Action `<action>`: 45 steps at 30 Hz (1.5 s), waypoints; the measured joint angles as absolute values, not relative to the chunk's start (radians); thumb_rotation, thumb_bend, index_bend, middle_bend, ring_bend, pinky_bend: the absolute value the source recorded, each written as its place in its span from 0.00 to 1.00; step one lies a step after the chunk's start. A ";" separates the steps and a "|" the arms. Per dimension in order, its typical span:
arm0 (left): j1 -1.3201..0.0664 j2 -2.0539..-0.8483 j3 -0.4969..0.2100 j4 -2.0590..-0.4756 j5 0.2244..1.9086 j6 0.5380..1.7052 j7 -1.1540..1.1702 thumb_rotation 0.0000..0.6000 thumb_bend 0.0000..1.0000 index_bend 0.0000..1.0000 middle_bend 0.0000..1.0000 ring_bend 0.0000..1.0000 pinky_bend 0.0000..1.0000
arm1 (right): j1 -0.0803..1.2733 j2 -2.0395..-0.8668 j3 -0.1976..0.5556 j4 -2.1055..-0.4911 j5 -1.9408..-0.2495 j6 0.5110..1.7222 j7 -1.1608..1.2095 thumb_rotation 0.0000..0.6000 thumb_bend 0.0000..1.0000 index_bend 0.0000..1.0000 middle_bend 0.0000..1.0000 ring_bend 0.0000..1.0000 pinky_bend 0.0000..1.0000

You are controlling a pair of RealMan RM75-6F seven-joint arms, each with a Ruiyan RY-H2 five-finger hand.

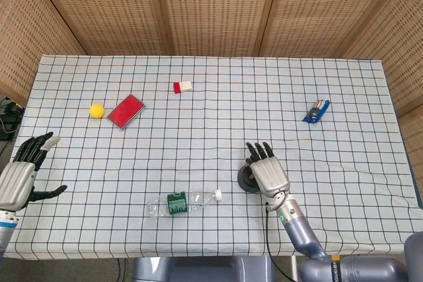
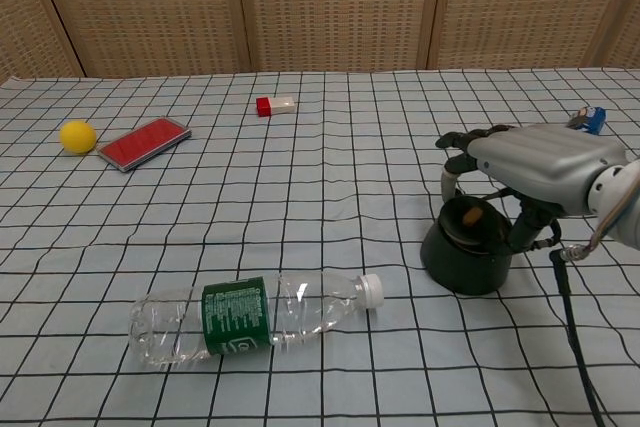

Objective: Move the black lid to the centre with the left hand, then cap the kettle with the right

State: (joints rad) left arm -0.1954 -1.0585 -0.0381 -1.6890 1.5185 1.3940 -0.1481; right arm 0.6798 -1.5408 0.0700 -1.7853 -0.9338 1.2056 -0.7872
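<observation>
The black kettle (image 2: 465,255) stands on the checked cloth right of the table's middle, with the smaller black lid and its brown knob at the top; in the head view the lid (image 1: 245,177) shows only partly. My right hand (image 2: 535,162) hovers over it with fingers spread, one finger (image 2: 448,179) reaching down at its left side and the thumb behind its right side. From above, the right hand (image 1: 266,170) covers the lid's right half. My left hand (image 1: 20,177) hangs off the table's left edge, fingers apart and empty.
A clear plastic bottle (image 2: 250,315) with a green label lies on its side left of the lid. Further back are a yellow ball (image 1: 97,110), a red flat case (image 1: 125,111), a red-and-white block (image 1: 182,86) and a blue packet (image 1: 316,110).
</observation>
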 measured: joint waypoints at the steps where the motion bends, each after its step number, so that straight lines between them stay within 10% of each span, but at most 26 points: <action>1: -0.195 -1.058 -0.038 -1.691 1.518 1.394 -0.147 1.00 0.10 0.05 0.00 0.00 0.00 | 0.680 -1.540 0.070 -1.789 -0.934 1.205 -0.788 1.00 0.34 0.36 0.05 0.00 0.00; 21: -0.192 -1.057 -0.036 -1.694 1.527 1.400 -0.146 1.00 0.10 0.05 0.00 0.00 0.00 | 0.677 -1.521 0.077 -1.829 -0.926 1.228 -0.821 1.00 0.32 0.31 0.03 0.00 0.00; 29: -0.190 -1.055 -0.034 -1.696 1.534 1.406 -0.147 1.00 0.10 0.05 0.00 0.00 0.00 | 0.658 -1.500 0.052 -1.912 -0.968 1.277 -0.858 1.00 0.74 0.32 0.02 0.00 0.00; 45: -0.182 -1.042 -0.030 -1.708 1.539 1.415 -0.143 1.00 0.09 0.05 0.00 0.00 0.00 | 0.639 -1.520 0.015 -1.901 -0.941 1.271 -0.906 1.00 0.79 0.32 0.00 0.00 0.00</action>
State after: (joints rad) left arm -0.1818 -1.0422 -0.0298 -1.7081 1.5388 1.4151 -0.1433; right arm 0.6393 -1.5204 0.0154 -1.9015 -0.9414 1.2712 -0.9060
